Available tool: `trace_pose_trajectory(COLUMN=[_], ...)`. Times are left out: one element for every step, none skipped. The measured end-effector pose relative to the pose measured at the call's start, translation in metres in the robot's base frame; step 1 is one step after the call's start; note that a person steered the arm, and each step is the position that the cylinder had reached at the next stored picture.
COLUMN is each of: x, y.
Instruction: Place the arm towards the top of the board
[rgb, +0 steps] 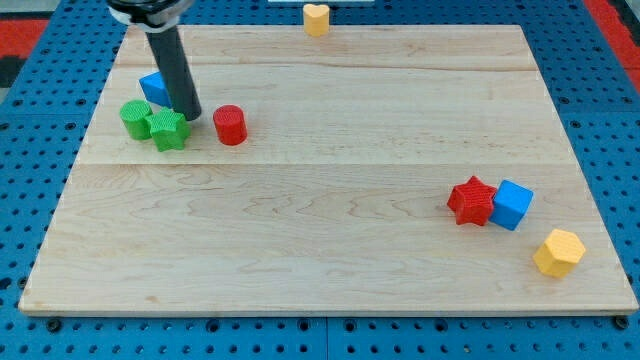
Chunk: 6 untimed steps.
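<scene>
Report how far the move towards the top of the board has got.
Partly there. My tip sits in the upper left part of the pale wooden board, beside the green star block and the blue triangle block, left of the red cylinder. Left to do: slide up to the top edge, where the yellow heart block lies.

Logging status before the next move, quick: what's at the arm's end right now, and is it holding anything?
My tip: a bare rod, no gripper, holding nothing; it sits just right of the green star, left of the red cylinder.

Arm at the view's upper left.
The dark rod (172, 65) points straight down, its tip (190, 116) on the board.
</scene>
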<state>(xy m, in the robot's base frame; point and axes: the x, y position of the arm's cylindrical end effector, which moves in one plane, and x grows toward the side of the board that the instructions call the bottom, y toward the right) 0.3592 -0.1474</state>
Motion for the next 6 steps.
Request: trace_pose_trajectory(x=[-0.053, -0.078, -0.026, -0.006, -0.056, -0.104], y=[0.025, -0.034, -0.06, -0.049, 0.06, 0.152])
